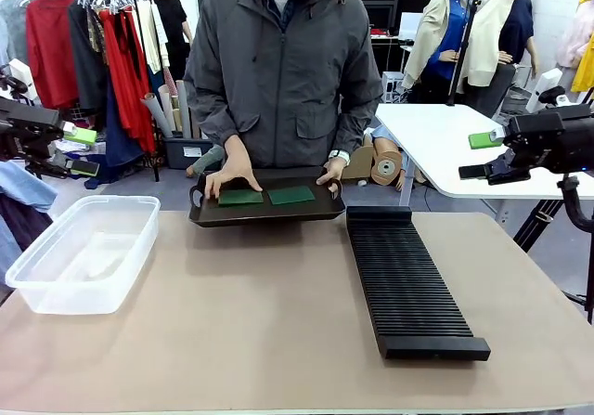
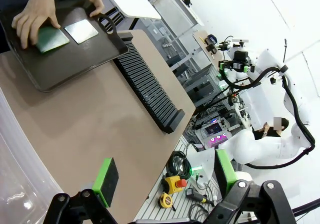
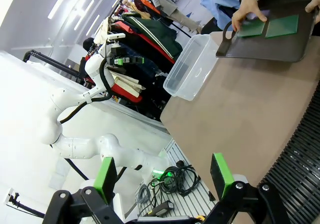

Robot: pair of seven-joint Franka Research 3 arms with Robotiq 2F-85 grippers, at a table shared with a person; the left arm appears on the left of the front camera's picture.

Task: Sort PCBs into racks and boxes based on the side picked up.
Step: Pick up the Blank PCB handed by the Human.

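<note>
Two green PCBs (image 1: 241, 196) (image 1: 292, 194) lie side by side in a shallow black handled tray (image 1: 269, 214) at the table's far edge. A person's hand (image 1: 230, 174) rests on the left PCB, and the other hand holds the tray's right end. The long black slotted rack (image 1: 408, 280) lies right of centre. The clear box (image 1: 83, 248) stands at the left. My left gripper (image 1: 83, 151) hovers open off the table's left side. My right gripper (image 1: 481, 155) hovers open off the right side. Nothing sits between the left gripper's pads (image 2: 106, 180) or the right gripper's pads (image 3: 222, 171).
A white side table (image 1: 445, 146) stands behind the right gripper, and a clothes rail (image 1: 83, 44) at the back left. The brown table top (image 1: 260, 313) is bare between box and rack. From the wrists I see the tray (image 2: 60, 66) (image 3: 265, 47), rack (image 2: 147, 86) and box (image 3: 192, 66).
</note>
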